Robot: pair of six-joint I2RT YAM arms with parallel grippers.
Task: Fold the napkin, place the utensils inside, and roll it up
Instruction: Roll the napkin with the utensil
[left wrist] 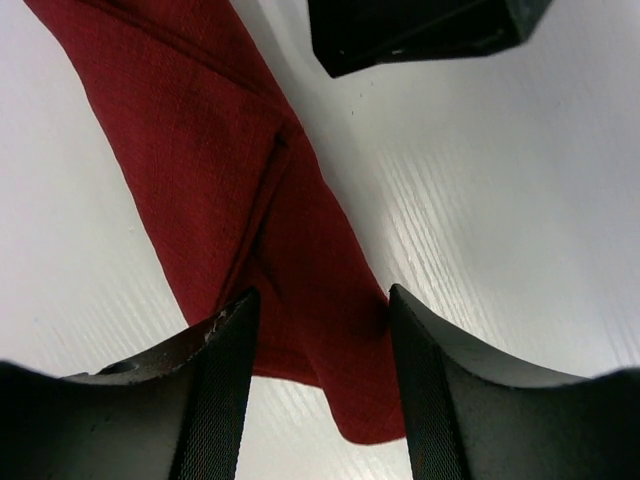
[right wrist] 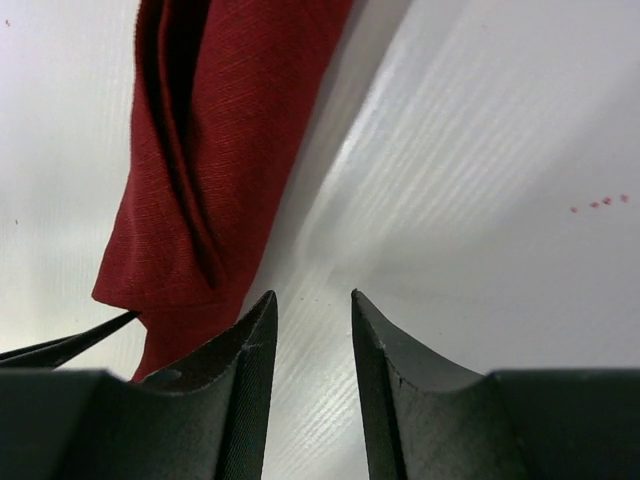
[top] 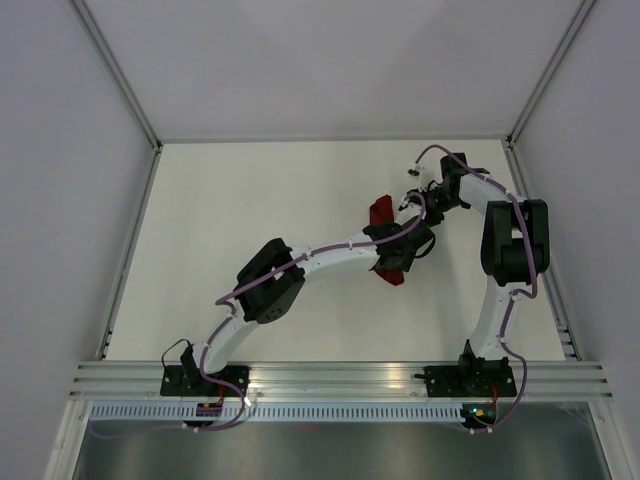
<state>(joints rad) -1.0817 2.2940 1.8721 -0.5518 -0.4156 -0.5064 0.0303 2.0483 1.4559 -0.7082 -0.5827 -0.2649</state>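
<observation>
Straddling the napkin (left wrist: 250, 200), left gripper (left wrist: 320, 300) gapes; right gripper (right wrist: 312, 300) gapes just beside it.

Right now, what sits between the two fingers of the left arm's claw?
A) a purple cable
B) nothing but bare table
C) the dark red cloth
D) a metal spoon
C: in the left wrist view, the narrow folded napkin runs down between the two fingers of the left gripper, which stand on either side of its end.

Napkin (left wrist: 230, 190): woven cloth, matt, coarse weave. Table (left wrist: 520, 260): smooth, faint grain, slight sheen. Left gripper fingers (left wrist: 215, 400): matt blk.
</observation>
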